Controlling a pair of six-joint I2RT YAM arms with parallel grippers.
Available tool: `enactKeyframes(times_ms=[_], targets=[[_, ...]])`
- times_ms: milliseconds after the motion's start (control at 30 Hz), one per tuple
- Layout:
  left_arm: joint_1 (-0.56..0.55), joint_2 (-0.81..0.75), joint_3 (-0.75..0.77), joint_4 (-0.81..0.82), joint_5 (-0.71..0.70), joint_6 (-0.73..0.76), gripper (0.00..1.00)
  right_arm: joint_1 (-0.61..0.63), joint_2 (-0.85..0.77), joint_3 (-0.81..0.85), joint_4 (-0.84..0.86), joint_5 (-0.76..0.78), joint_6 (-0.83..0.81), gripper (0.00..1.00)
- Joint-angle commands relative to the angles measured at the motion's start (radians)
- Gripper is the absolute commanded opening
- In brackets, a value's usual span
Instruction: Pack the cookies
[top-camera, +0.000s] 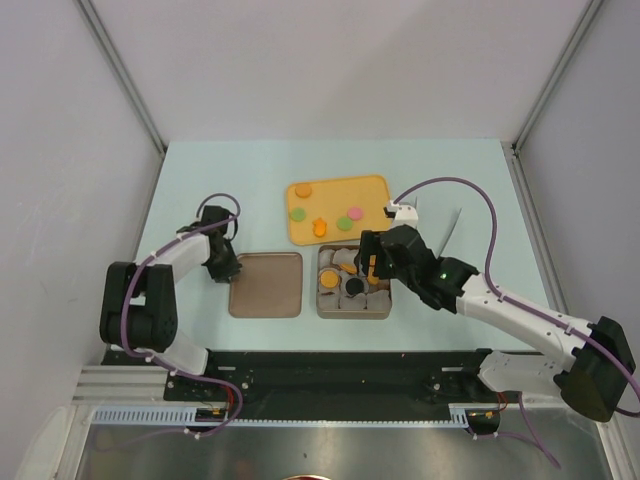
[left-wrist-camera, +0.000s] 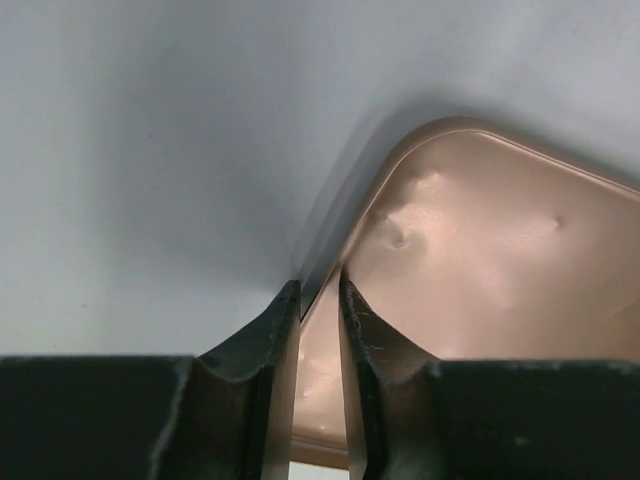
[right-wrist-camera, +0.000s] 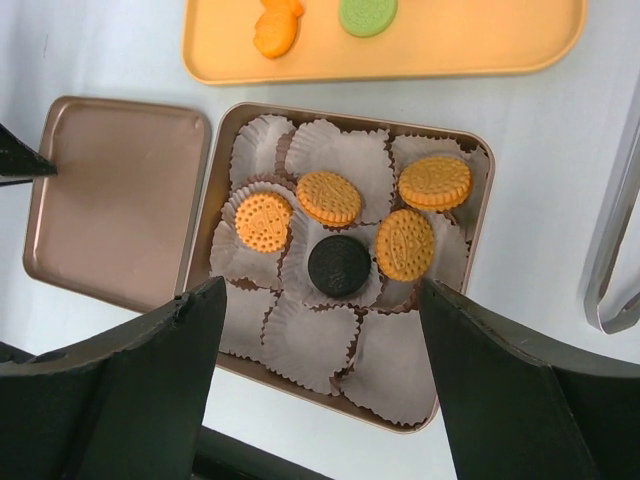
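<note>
Five ridged round cookies (right-wrist-camera: 328, 198), one black, sit in pleated paper cups (right-wrist-camera: 310, 340) inside the copper tin (right-wrist-camera: 478, 152); others lie on the smooth orange tray (right-wrist-camera: 450, 45). My right gripper (right-wrist-camera: 320, 290) hangs above them, jaws spread. The left gripper (left-wrist-camera: 315, 292) has its jaws narrowly straddling the lid (left-wrist-camera: 480, 240) rim; I can't tell if they pinch it.

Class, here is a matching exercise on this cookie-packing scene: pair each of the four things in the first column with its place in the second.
Things
1. black cookie
2. green cookie
3. lid
4. tongs

Places
A. on the table, right of the tin
B. on the orange tray
C. in a paper cup inside the tin
D. on the table, left of the tin

Pairs: 1-C, 2-B, 3-D, 4-A
</note>
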Motion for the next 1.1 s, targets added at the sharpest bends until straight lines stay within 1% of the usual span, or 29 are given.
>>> enactKeyframes(times_ms=[0,67,167,200,367,467,533,733,933,1000,1067], targets=[[0.006,0.043,0.000,0.013,0.038,0.018,0.22,0.008,-0.031,-0.009,0.041,0.010,0.012,0.82],[0.006,0.044,-0.002,0.014,0.048,0.014,0.18,0.008,-0.033,-0.009,0.041,0.010,0.012,0.82],[0.006,0.023,-0.005,0.017,0.054,0.012,0.02,0.008,-0.034,-0.009,0.039,0.011,0.015,0.82],[0.006,0.014,-0.005,0.016,0.054,0.012,0.01,0.008,-0.033,-0.009,0.038,0.013,0.018,0.82],[0.006,-0.075,-0.014,0.008,0.040,-0.002,0.00,0.014,-0.037,-0.009,0.041,0.010,0.022,0.82],[0.006,-0.176,-0.020,-0.006,0.025,-0.014,0.00,0.022,-0.044,-0.009,0.047,0.008,0.019,0.81],[0.006,-0.247,-0.011,-0.026,0.011,-0.018,0.01,0.025,-0.045,-0.009,0.058,0.008,0.009,0.81],[0.006,-0.376,0.047,-0.101,0.006,-0.018,0.00,0.028,-0.047,0.001,0.084,-0.013,-0.014,0.80],[0.003,-0.486,0.072,-0.155,0.000,-0.018,0.00,0.029,-0.042,0.037,0.098,-0.033,-0.046,0.81],[-0.007,-0.521,0.085,-0.164,0.009,-0.018,0.01,0.031,-0.042,0.040,0.116,-0.047,-0.054,0.81],[-0.023,-0.544,0.105,-0.170,0.021,-0.017,0.00,0.022,-0.041,0.040,0.153,-0.107,-0.057,0.81]])
